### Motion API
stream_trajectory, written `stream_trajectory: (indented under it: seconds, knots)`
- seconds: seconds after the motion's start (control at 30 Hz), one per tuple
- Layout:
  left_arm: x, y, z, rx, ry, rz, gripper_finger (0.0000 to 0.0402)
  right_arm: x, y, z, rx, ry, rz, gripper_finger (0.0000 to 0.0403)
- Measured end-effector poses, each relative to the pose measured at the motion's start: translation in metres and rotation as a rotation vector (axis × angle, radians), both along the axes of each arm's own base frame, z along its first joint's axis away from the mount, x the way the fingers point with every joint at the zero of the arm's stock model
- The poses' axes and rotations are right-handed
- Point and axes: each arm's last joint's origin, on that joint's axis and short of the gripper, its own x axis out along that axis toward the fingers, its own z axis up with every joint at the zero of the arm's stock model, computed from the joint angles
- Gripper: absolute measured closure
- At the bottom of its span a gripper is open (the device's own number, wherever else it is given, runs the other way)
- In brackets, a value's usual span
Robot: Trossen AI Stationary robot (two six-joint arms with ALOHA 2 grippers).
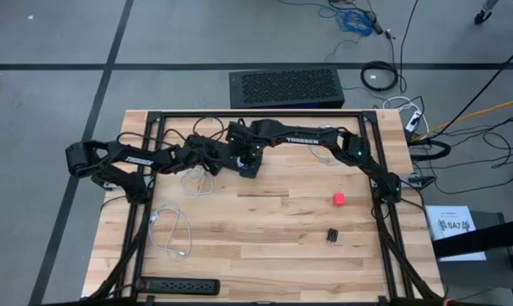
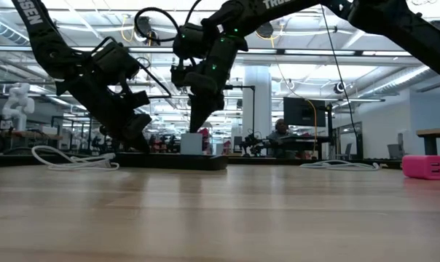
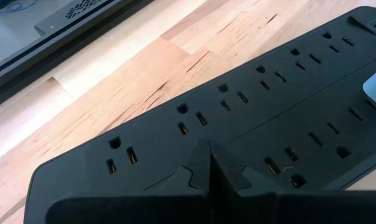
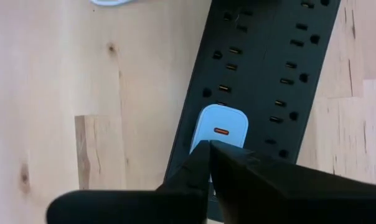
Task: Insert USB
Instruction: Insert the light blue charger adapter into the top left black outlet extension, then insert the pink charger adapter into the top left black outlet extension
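Nearest my right wrist camera, my right pincer (image 4: 210, 146) is pressed together, pinching nothing, just above a white charger (image 4: 220, 127) plugged into the black power strip (image 4: 263, 74). Farther along that strip, my left pincer (image 3: 210, 152) is also pressed together, resting over the outlets on the wooden table (image 1: 273, 212).
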Motion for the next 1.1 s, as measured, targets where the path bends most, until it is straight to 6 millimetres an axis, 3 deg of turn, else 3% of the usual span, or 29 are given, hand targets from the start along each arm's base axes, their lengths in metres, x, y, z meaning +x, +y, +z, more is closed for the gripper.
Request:
stream_trajectory:
  seconds: [0.1, 0.27, 0.5, 0.57, 0.7, 0.87, 1.1]
  knots:
    - [0.000, 0.000, 0.000, 0.001, -0.001, -0.001, 0.0400, -0.001, -0.001, 0.013, -0.038, -0.044, -0.017, 0.0399]
    - [0.000, 0.000, 0.000, 0.006, 0.000, -0.006, 0.0400, -0.019, 0.001, 0.058, -0.128, -0.082, -0.051, 0.0399]
    - [0.001, 0.000, 0.000, 0.004, -0.004, -0.010, 0.0400, -0.039, 0.005, 0.086, -0.180, -0.056, -0.088, 0.0402]
    - [0.001, 0.000, 0.001, 0.004, -0.005, -0.011, 0.0400, -0.039, 0.007, 0.081, -0.175, -0.045, -0.089, 0.0402]
    - [0.001, 0.000, 0.001, 0.005, -0.009, -0.012, 0.0400, -0.039, 0.016, 0.046, -0.154, 0.045, -0.069, 0.0402]
    - [0.001, 0.000, 0.001, 0.013, -0.003, -0.026, 0.0400, -0.058, 0.035, 0.012, -0.113, 0.081, -0.064, 0.0403]
    - [0.001, 0.000, 0.001, 0.018, -0.001, -0.031, 0.0400, -0.114, 0.052, 0.012, -0.038, -0.103, -0.186, 0.0403]
